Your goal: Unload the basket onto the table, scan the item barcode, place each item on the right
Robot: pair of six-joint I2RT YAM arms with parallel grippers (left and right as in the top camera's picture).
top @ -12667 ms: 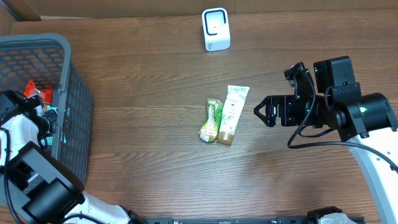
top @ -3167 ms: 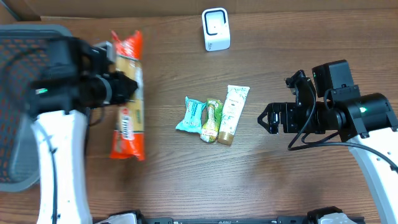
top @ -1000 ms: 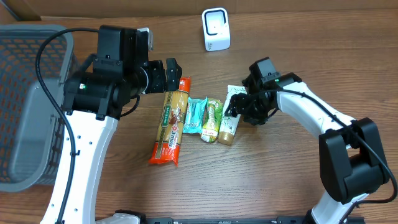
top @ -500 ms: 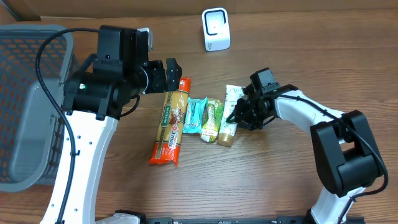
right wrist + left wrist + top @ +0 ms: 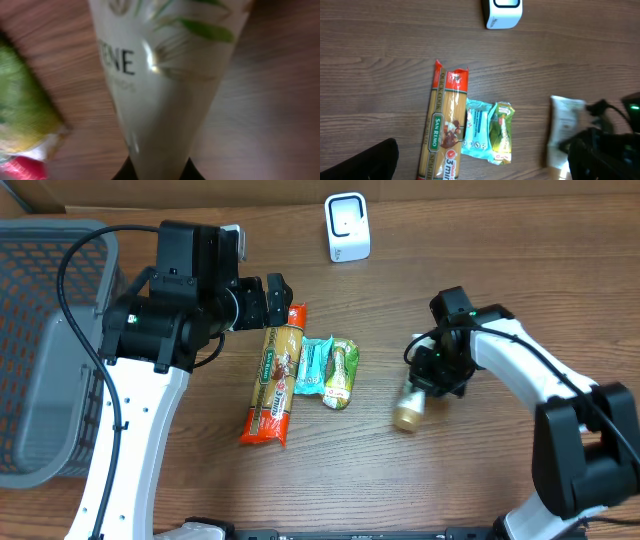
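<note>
**Jaws: right pinched on tube, left wide and empty**

Overhead: right gripper (image 5: 428,377) holds the tube (image 5: 408,412), well short of the scanner (image 5: 347,227). Left gripper (image 5: 278,298) hangs over the pasta (image 5: 272,375).
Left wrist: tube (image 5: 561,120) lies right of the snack packets (image 5: 487,132).
Right wrist: glossy tube (image 5: 165,80) fills the view. It looks light, squashy and slippery, best pinched mid-body.

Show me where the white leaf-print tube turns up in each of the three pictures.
Overhead: white tube right of centre, held in the right gripper.
Left wrist: tube near the right edge, lower half.
Right wrist: tube fills the middle, close up.
Shared landmark: green pouch, left of the tube in every view.
</note>
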